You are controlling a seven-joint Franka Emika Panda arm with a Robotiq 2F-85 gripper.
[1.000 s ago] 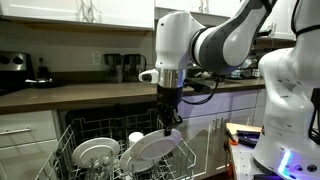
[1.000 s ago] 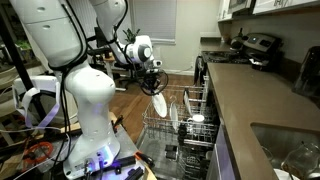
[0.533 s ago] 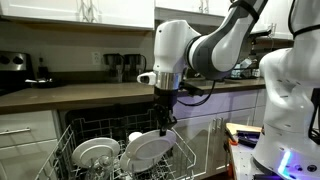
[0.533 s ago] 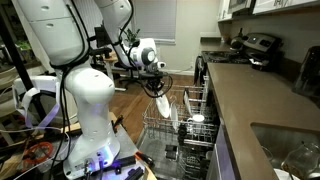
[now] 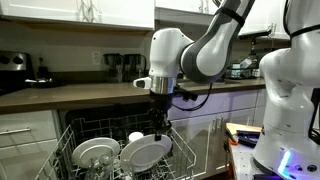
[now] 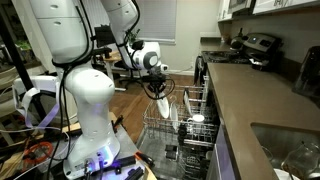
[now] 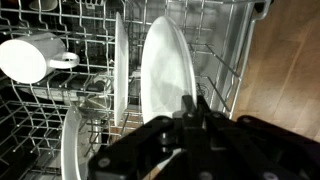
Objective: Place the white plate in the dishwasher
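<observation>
Plate (image 7: 165, 75): plain glossy white, round, standing on edge | pincer (image 7: 193, 103): clamped on its rim

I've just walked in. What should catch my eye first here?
A big white robot arm bends over the open dishwasher, its gripper clamping the white plate on edge among the wire tines. Other white dishes stand in the rack beside it.

Close beside the white plate (image 7: 165, 80) stands another plate (image 7: 118, 65), so the gap between them is thin. A white cup (image 7: 30, 57) lies further off on that same side. On the white plate's other side the rack (image 7: 228, 50) has bare wires and open room.
</observation>
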